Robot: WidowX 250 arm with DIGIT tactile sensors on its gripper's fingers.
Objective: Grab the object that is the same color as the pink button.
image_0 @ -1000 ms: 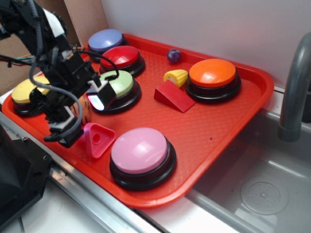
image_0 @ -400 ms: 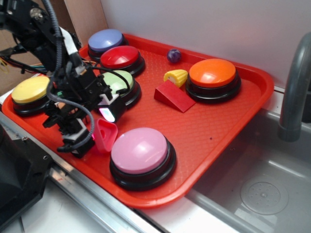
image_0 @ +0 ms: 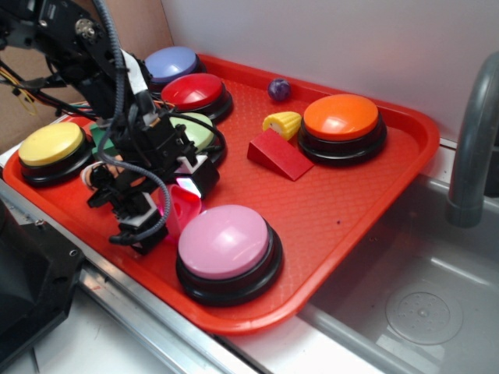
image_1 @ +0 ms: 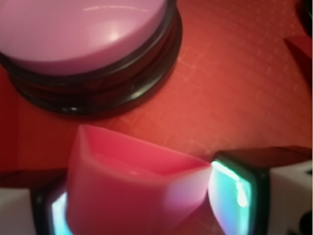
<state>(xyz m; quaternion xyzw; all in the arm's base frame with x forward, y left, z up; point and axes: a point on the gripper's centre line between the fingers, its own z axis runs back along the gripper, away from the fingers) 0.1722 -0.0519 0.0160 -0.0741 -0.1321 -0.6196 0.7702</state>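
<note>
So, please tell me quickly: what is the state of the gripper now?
Gripper: closed on the hot-pink block, with a pad touching each side.

Text near the gripper: none readable.
Buttons, blocks, tray: plain colour — no labels, brands or numbers.
Wrist view: blurred up close — no signs legible.

Hot-pink rounded triangle block: small, standing on edge, just left of pink button. Pink button: large pale dome, black base, near tray edge.
</note>
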